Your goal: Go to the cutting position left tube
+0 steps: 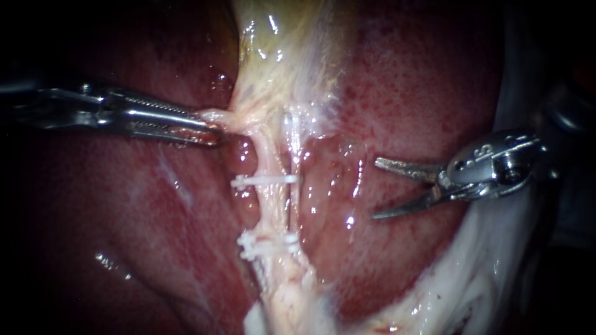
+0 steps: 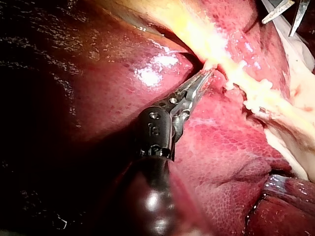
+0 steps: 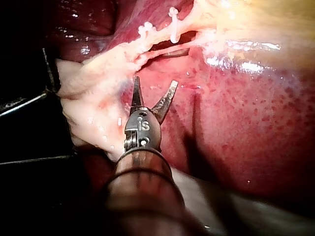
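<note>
Slender steel left instrument [image 1: 212,131] clamps a pale tissue strand [image 1: 231,118] beside the white-clipped tube [image 1: 267,158] — right instrument [image 1: 374,189] gapes wide (over glossy red liver [image 1: 397,93]), gripping nothing.

Tube [image 1: 266,158] w/ clips [image 1: 248,182] on liver [image 1: 410,93]

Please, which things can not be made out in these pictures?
Endoscope view: the lower clips overlap, so their number is unclear.
Endoscope view: the tube hides its own far side.
Endoscope view: the left instrument covers how much pale tissue its jaws hold.
Left wrist view: the edge cuts off the right instrument; only its open tips show.
</note>
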Action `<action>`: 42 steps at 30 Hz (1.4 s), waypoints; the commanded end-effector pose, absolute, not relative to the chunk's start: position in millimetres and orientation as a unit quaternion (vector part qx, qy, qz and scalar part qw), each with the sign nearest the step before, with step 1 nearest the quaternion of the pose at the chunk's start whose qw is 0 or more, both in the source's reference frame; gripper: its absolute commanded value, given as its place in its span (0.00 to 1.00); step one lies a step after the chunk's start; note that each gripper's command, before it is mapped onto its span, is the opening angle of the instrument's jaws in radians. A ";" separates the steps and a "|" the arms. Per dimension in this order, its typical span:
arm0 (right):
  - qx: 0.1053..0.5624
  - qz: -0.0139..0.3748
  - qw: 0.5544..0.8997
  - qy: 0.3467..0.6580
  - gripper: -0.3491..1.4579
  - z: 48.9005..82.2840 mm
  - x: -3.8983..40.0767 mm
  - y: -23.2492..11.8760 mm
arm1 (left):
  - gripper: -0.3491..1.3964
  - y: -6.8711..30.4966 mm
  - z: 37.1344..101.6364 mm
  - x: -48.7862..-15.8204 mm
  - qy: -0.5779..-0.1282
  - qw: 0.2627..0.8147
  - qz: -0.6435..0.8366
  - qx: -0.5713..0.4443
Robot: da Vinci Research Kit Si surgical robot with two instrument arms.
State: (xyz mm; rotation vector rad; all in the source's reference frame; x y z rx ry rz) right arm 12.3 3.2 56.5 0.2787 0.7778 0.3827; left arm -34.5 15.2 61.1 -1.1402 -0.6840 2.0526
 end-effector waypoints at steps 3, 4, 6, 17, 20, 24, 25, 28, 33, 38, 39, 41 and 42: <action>0.135 0.185 0.898 0.376 1.00 56.4 12.3 3.2 | 0.00 15.8 60.1 -33.7 -0.269 0.339 0.788 -0.439; 0.135 0.185 0.898 0.376 1.00 56.4 12.3 3.2 | 0.00 16.1 59.7 -33.4 -0.267 0.341 0.787 -0.439; 0.135 0.185 0.898 0.376 1.00 56.4 12.3 3.2 | 0.00 16.8 58.5 -32.5 -0.263 0.345 0.787 -0.438; 0.159 0.178 0.892 0.385 1.00 56.6 13.7 3.3 | 0.00 18.7 56.0 -29.9 -0.249 0.359 0.782 -0.444; 0.192 0.163 0.877 0.408 1.00 56.8 15.5 2.9 | 0.00 18.6 56.0 -30.0 -0.249 0.359 0.782 -0.444; 0.231 0.168 0.862 0.419 1.00 57.1 18.2 2.1 | 0.00 18.5 56.0 -30.0 -0.249 0.359 0.782 -0.444; 0.238 0.169 0.859 0.420 1.00 57.3 18.8 1.9 | 0.00 18.5 56.0 -30.0 -0.249 0.359 0.782 -0.444; 0.264 0.175 0.846 0.429 1.00 58.1 21.0 1.3 | 0.00 18.5 56.0 -30.0 -0.249 0.359 0.782 -0.444; 0.291 0.178 0.835 0.433 1.00 59.6 23.4 1.0 | 0.00 18.4 56.1 -30.1 -0.248 0.359 0.782 -0.444; 0.323 0.188 0.822 0.431 1.00 62.3 24.2 0.2 | 0.00 18.4 56.1 -30.1 -0.248 0.359 0.782 -0.444; 0.329 0.189 0.820 0.428 1.00 62.8 24.2 0.1 | 0.00 18.4 56.1 -30.1 -0.248 0.359 0.782 -0.444; 0.340 0.188 0.818 0.424 1.00 64.0 24.2 -0.2 | 0.00 18.4 56.1 -30.1 -0.248 0.359 0.782 -0.444; 0.341 0.187 0.819 0.423 1.00 64.7 24.2 -0.4 | 0.00 18.4 56.1 -30.2 -0.248 0.360 0.782 -0.444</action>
